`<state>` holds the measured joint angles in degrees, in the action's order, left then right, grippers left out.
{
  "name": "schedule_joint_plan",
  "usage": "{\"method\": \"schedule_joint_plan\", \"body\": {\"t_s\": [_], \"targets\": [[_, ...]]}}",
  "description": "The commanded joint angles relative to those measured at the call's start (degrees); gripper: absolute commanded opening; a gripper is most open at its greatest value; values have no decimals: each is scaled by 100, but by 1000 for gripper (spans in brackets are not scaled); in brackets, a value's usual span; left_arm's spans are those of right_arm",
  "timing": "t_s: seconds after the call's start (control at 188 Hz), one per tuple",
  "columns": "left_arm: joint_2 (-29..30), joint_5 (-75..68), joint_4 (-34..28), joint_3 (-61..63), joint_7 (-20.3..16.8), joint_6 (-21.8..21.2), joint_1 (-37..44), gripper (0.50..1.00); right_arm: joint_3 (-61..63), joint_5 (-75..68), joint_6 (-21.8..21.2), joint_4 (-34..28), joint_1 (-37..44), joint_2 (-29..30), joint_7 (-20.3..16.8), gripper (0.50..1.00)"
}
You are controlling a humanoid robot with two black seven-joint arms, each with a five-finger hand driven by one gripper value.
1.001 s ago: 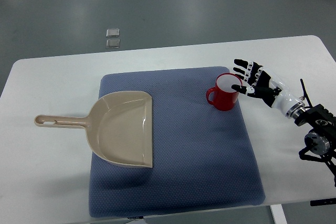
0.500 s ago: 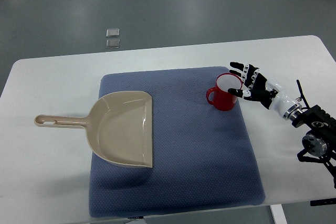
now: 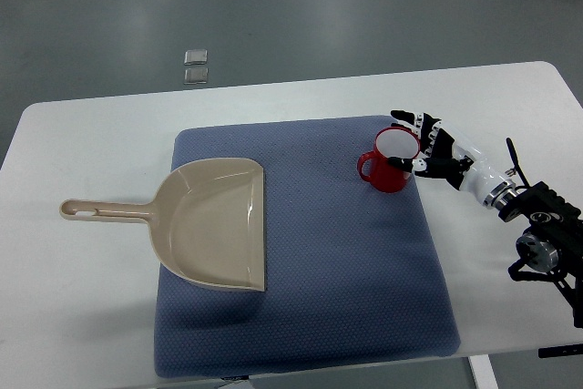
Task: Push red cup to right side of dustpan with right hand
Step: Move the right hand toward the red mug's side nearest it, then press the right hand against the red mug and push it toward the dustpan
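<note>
A red cup (image 3: 388, 163) with a white inside stands upright on the blue mat (image 3: 346, 252), near the mat's far right corner, its handle turned left. My right hand (image 3: 421, 145) comes in from the right edge with its fingers spread, and its fingertips (image 3: 401, 162) reach past the cup's right rim. A beige dustpan (image 3: 211, 222) lies on the mat's left part, its handle reaching left onto the white table; it is well apart from the cup. The left arm does not show.
The white table (image 3: 91, 316) carries the mat. The right arm's wrist and joint hardware (image 3: 542, 234) sit over the table's right edge. Two small grey squares (image 3: 195, 66) lie on the floor beyond the table.
My right hand has slid left and slightly down, reaching further past the cup's right side. The cup and dustpan have hardly shifted.
</note>
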<state>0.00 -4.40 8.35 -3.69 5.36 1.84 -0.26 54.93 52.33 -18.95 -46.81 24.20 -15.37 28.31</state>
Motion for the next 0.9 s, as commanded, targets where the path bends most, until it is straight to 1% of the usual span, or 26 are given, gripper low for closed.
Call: {"method": "schedule_joint_plan", "body": {"t_s": [0.0, 0.272, 0.399, 0.559, 0.894], "targets": [[0, 0, 0, 0, 0, 0, 0, 1000, 0, 14, 14, 22, 6, 17, 0, 932], [0, 0, 0, 0, 0, 0, 0, 1000, -123, 14, 23, 189, 41, 25, 70, 932], [0, 0, 0, 0, 0, 0, 0, 1000, -184, 14, 23, 198, 50, 43, 79, 932], [0, 0, 0, 0, 0, 0, 0, 1000, -211, 14, 137, 207, 50, 69, 79, 932], [0, 0, 0, -8, 0, 0, 0, 1000, -211, 14, 146, 216, 59, 140, 79, 932]]}}
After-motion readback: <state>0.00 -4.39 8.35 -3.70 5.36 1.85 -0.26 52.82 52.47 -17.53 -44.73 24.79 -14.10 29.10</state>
